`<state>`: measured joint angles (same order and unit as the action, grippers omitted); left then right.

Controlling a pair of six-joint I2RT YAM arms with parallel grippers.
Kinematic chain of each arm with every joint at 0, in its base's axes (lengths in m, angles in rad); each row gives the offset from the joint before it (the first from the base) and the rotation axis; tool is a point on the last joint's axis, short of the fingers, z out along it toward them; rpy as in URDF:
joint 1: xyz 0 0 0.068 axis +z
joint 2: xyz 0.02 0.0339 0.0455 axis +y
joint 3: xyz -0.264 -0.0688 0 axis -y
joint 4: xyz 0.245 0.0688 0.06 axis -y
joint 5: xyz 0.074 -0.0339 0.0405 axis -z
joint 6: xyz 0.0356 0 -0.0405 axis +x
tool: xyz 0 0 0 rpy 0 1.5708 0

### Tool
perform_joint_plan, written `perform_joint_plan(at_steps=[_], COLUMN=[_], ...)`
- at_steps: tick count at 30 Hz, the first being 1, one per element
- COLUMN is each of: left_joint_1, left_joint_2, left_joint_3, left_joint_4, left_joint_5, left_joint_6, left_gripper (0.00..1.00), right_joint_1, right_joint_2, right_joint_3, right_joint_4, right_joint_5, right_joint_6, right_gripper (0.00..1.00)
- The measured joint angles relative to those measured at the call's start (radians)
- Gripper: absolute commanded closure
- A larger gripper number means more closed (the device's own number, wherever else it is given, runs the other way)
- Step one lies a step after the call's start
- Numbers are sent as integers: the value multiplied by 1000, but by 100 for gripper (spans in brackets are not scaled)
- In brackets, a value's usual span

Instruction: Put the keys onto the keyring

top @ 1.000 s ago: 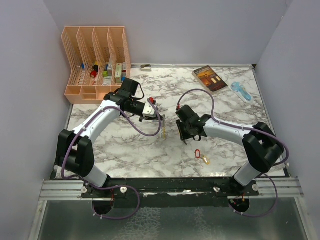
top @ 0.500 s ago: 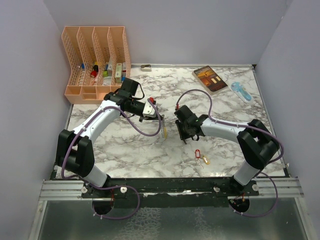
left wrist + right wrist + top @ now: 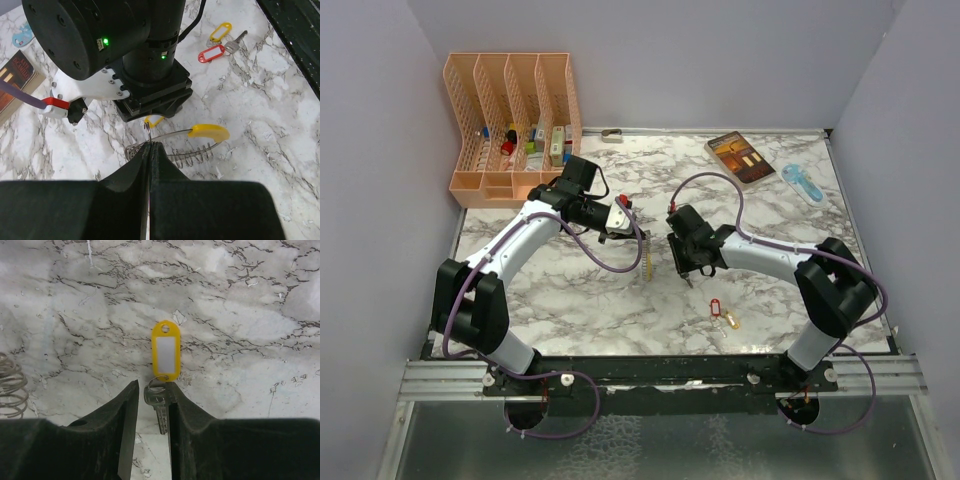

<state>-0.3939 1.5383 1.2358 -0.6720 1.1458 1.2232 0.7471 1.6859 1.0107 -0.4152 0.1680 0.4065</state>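
My left gripper (image 3: 150, 145) is shut on the thin wire of the keyring (image 3: 209, 132), a silvery loop with coiled sections and a curved yellow segment, held well above the marble. In the top view the left gripper (image 3: 640, 243) hangs beside my right gripper (image 3: 688, 272). In the right wrist view a small silver key (image 3: 159, 401) with a yellow tag (image 3: 166, 351) lies between the part-open fingers of the right gripper (image 3: 153, 386). It touches the right finger and a gap shows on its left. Two more keys, red-tagged (image 3: 715, 306) and orange-tagged (image 3: 733, 322), lie near the front edge.
A peach file organiser (image 3: 515, 120) stands at the back left. A book (image 3: 740, 158) and a blue plastic object (image 3: 803, 183) lie at the back right. A small metal clip (image 3: 612, 135) sits by the back wall. Purple cables loop over both arms.
The right arm has edged left, bringing its gripper closer to the keyring. The left arm and the keyring have stayed put.
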Motion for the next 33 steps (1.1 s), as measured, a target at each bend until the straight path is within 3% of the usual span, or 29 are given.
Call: perform_joint_plan(at_steps=[9, 17, 19, 21, 25, 33], left_joint_1=[0, 0, 0, 0, 0, 0], left_joint_2=[0, 0, 0, 0, 0, 0], left_joint_3=[0, 0, 0, 0, 0, 0], left_joint_4=[6, 7, 7, 8, 10, 10], left_joint_5=[-3, -3, -4, -4, -4, -6], left_joint_6=[-3, -3, -6, -7, -11, -14], left_gripper=[100, 100, 100, 100, 100, 100], right_joint_1=[0, 0, 0, 0, 0, 0], right_joint_2=[33, 39, 39, 39, 39, -3], right_joint_3=[0, 0, 0, 0, 0, -1], right_joint_4=[0, 0, 0, 0, -4, -30], right_joint_5=[0, 2, 5, 8, 27, 53], right_joint_6=[0, 0, 1, 2, 8, 8], right_gripper=[73, 80, 84, 94, 99, 99])
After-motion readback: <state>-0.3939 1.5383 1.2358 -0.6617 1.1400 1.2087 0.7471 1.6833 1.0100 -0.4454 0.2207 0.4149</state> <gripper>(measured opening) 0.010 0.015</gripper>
